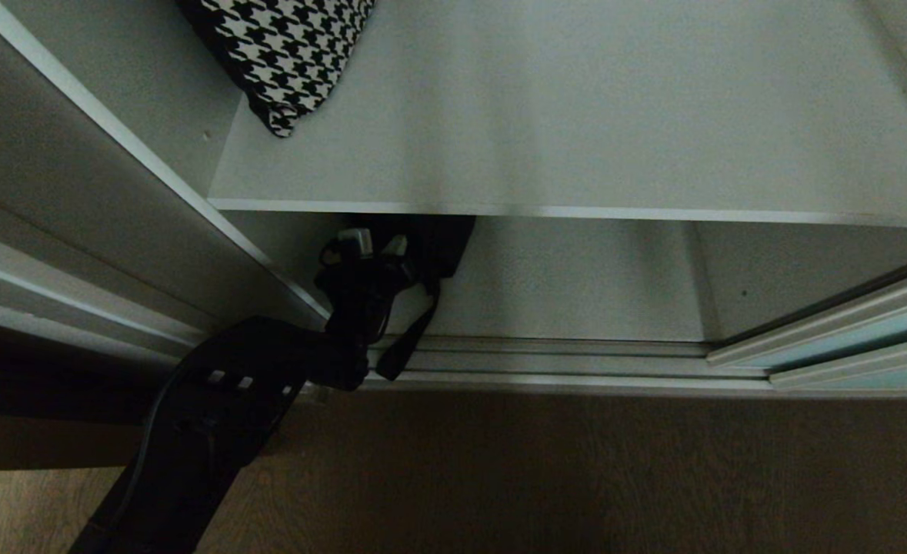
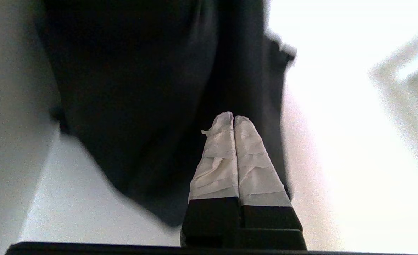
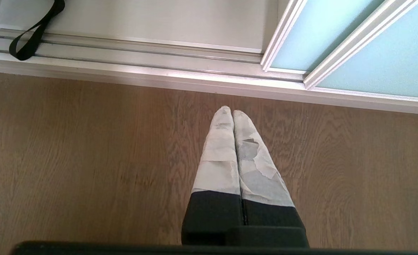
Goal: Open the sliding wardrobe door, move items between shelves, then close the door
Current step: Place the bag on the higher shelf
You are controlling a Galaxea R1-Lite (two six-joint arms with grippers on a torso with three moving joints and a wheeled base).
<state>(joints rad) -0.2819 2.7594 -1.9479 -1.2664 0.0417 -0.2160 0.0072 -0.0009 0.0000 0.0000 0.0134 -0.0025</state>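
Nearest the camera, over the brown wood-grain floor [image 3: 88, 159], the right gripper [image 3: 233, 112] hangs parked with its taped fingers pressed together on nothing. Just beyond it runs the silver bottom track [image 1: 561, 362] of the wardrobe, and at the right end of that track stands the sliding wardrobe door [image 3: 382, 60], a frosted blue-green pane pushed aside, so the opening step appears done. At the left of the opening, the left gripper [image 1: 375, 245] reaches into the bottom compartment, under the front edge of the shelf above. Its white-taped fingers [image 2: 216, 159] are closed flat against each other; the left wrist view shows them lying in front of the black garment [image 2: 131, 106], and whether any cloth is pinched between them cannot be told. A black strap [image 1: 413, 338] from the garment dangles over the track. Farther back and higher, the upper shelf [image 1: 576, 138] carries a houndstooth cushion [image 1: 284, 54] at its left rear. Judged step: moving an item between shelves. The next move probably calls for confirming a firm hold, then lifting the garment clear of the shelf edge, with the strap kept out of the track.
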